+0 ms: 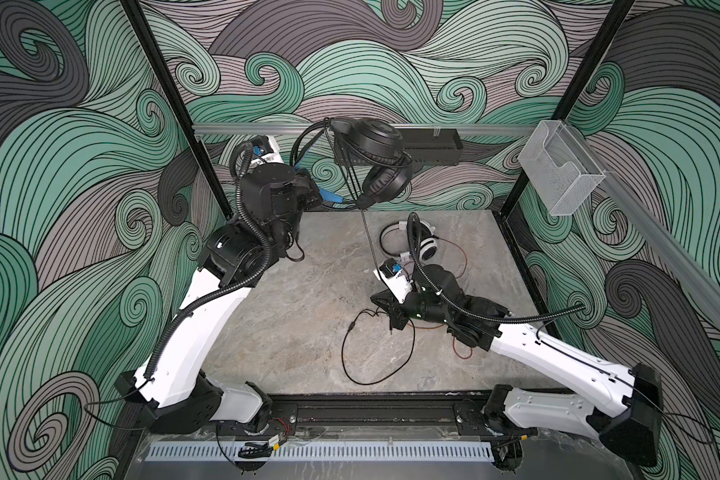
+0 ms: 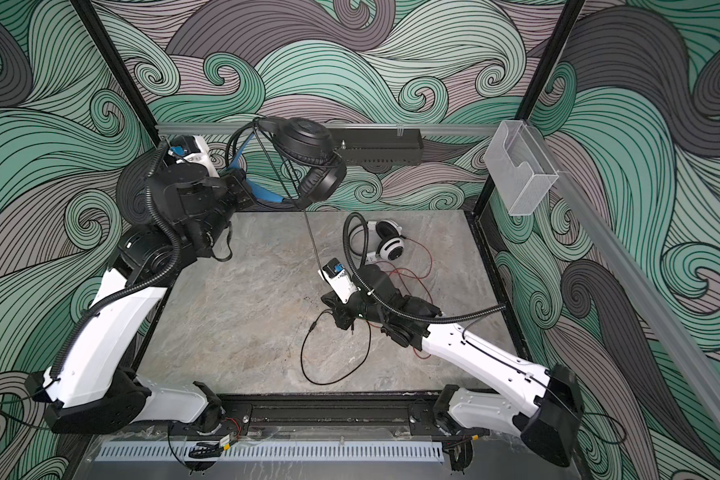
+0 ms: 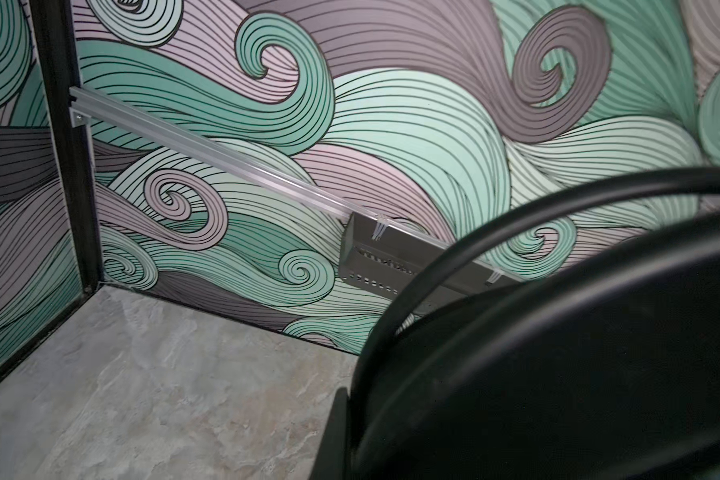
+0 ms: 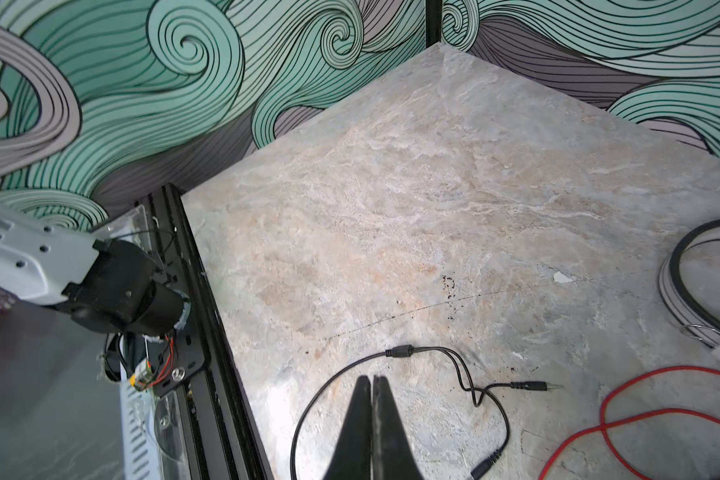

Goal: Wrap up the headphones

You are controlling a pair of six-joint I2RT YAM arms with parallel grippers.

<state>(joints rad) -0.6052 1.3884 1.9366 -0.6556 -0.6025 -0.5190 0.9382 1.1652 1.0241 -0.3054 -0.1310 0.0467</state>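
Grey marbled tabletop (image 1: 300, 291), matte, boxed in by walls (image 1: 350, 62) printed w/ teal & grey wave swirls. Blk headset (image 1: 377, 143) hangs off the table near the back rail. It has round padded cups & a thin smooth arched band, matte blk w/ blue on the band's inner side. In both top views one cup sits above the other. Its blk cable (image 4: 400, 352) drops taut to the table, then lies in a loose loop w/ a Y-splitter & a jack plug (image 4: 533, 385) at the end. Wht-and-blk headset (image 1: 427, 249) lies flat toward the back right, w/ its thin red cable (image 4: 661, 410) in slack curls beside it. L gripper (image 1: 344, 201), blk fingers, is clamped on the blk headset at the middle of its band, holding it aloft. R gripper (image 4: 373, 380) sits well above the table, jaws pressed tight together, tips higher than the blk loop. Can't tell if any cable is pinched.
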